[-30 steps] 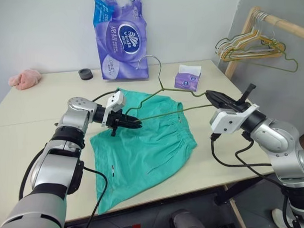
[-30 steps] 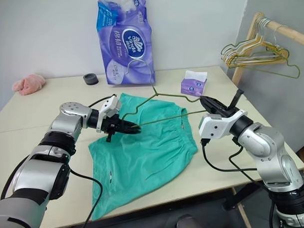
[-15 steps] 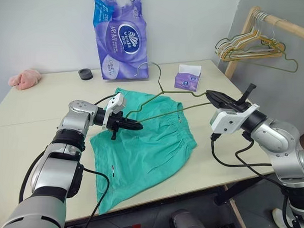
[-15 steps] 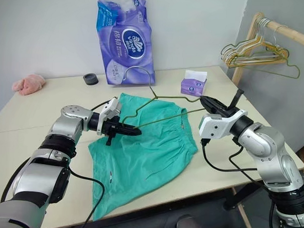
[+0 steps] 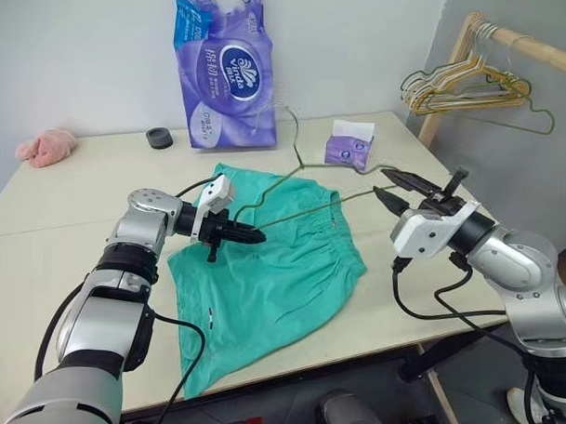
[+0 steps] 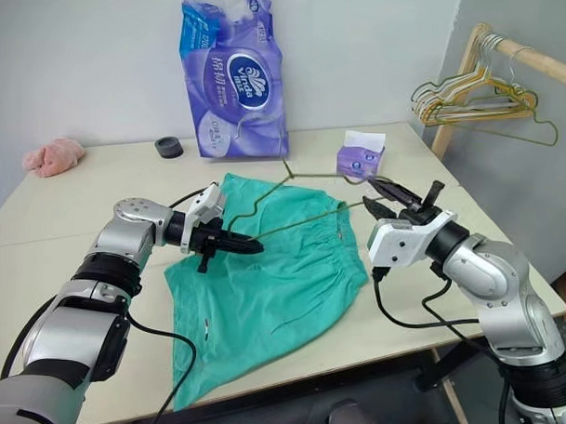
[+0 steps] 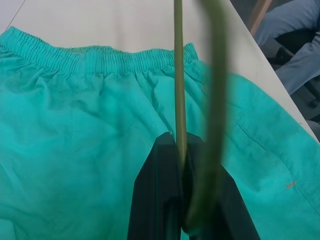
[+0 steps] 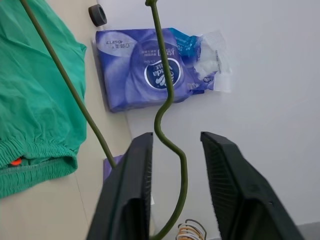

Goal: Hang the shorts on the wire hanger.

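Left gripper (image 5: pixel 254 236) pinches the wire hanger (image 5: pixel 307 185) above the shorts (image 5: pixel 272 267).

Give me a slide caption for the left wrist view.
Left gripper pinches the wire hanger above the shorts.

wall: plain pale grey-white, behind the table (image 5: pixel 67 279).
table: cream top with seams, standing against the wall.
rail: wooden rail (image 5: pixel 540 49) at the right, carrying bunched wire hangers (image 5: pixel 469 88).
light: even, soft, with faint shadows.

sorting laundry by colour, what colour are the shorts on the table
Teal green, plain, with no pattern. The shorts show best in the left wrist view.
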